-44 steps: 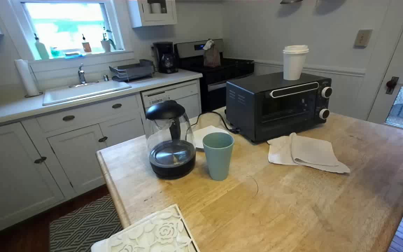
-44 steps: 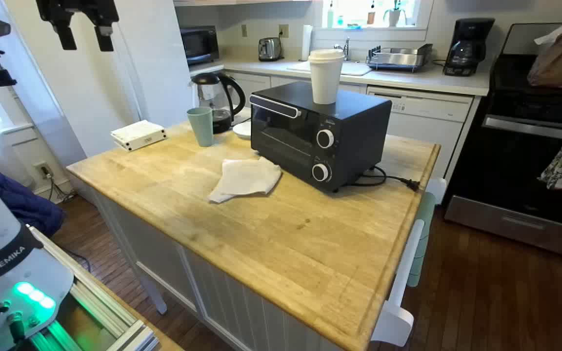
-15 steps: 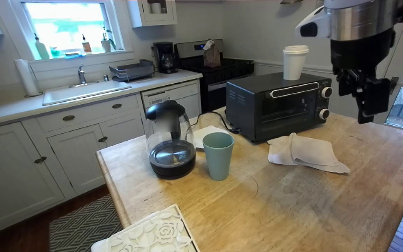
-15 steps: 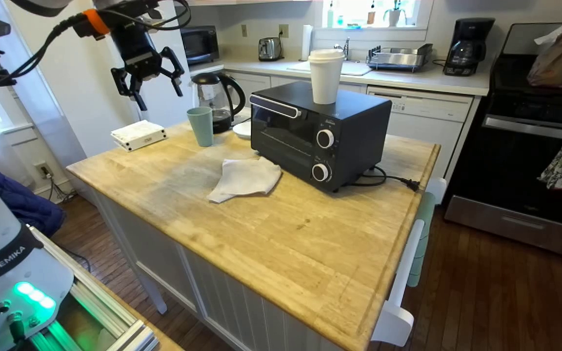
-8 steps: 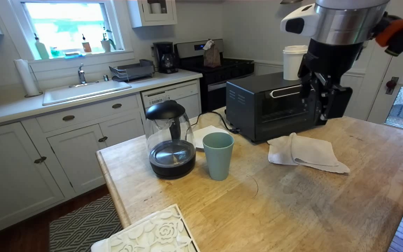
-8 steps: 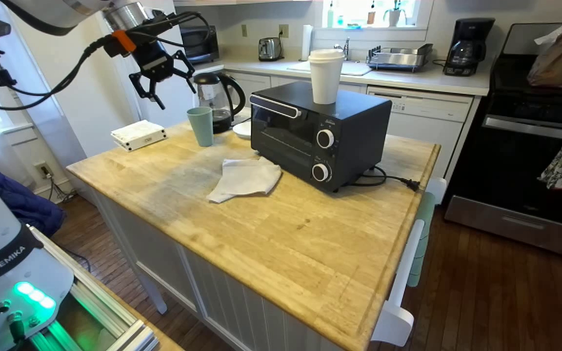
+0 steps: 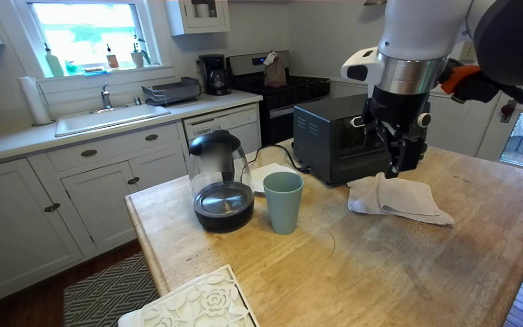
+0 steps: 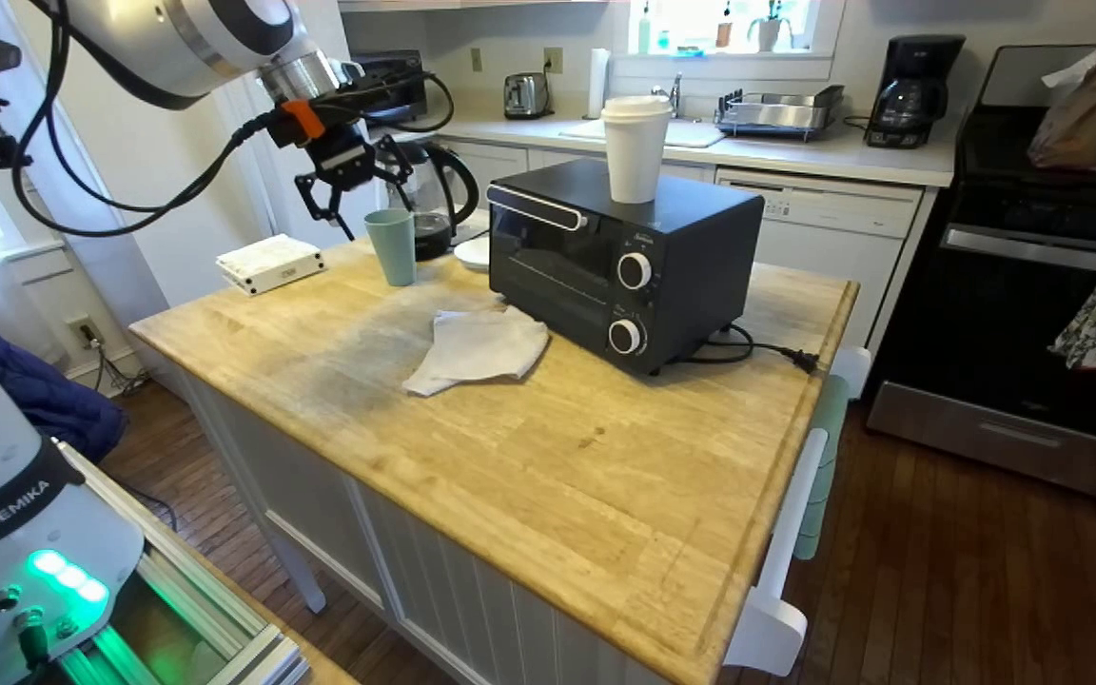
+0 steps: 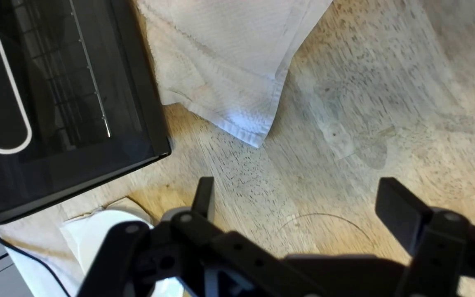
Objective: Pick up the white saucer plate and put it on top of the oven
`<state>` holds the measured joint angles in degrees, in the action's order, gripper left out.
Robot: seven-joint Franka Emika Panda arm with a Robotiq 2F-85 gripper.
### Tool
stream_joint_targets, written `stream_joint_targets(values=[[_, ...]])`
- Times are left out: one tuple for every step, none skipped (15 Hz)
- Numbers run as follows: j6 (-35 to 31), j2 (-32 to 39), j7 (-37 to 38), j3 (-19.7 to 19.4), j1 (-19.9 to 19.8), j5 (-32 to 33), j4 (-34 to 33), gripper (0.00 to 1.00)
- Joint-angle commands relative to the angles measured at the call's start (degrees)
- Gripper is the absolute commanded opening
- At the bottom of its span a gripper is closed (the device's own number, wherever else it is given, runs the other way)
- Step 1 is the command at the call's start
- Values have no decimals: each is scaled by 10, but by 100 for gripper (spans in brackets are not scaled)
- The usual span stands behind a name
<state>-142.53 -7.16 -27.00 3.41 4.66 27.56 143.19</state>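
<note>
Hanging above the table (image 8: 557,476), my gripper (image 9: 297,200) is spread wide, holding nothing and touching nothing that I can see. Part of the white saucer (image 8: 473,254) is masked by it in the wrist view; the saucer lies between the glass kettle (image 7: 223,204) and the oven (image 8: 596,252), near the teal cup (image 7: 283,204). Reaching into that crowded spot, I could tip the teal cup, or a shallow grip might let the rim slide. A careless set-down could topple the lidded cup (image 8: 634,157) atop the oven.
</note>
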Motion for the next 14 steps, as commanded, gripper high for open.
stream_joint_targets(values=[[1, 3, -1, 1, -1, -1, -3, 100], [-51, 10, -10, -2, -5, 29, 5, 100], [-82, 16, -40, -6, -4, 27, 10, 100], [-111, 25, -50, -7, -7, 48, 12, 100], [-137, 32, -58, -9, -11, 60, 14, 100], [-156, 40, -49, -10, -19, 100, 11, 100], [-167, 48, -31, -12, -29, 151, 4, 100], [-166, 49, -21, -9, -42, 201, -5, 100], [-169, 53, -12, -10, -54, 245, -15, 100], [-177, 61, 8, -14, -62, 290, -25, 100], [-186, 70, 35, -15, -71, 334, -38, 100], [-191, 79, 80, -15, -77, 377, -52, 100], [-200, 98, 127, -20, -77, 411, -56, 100], [-195, 103, 133, -17, -74, 379, -52, 100]])
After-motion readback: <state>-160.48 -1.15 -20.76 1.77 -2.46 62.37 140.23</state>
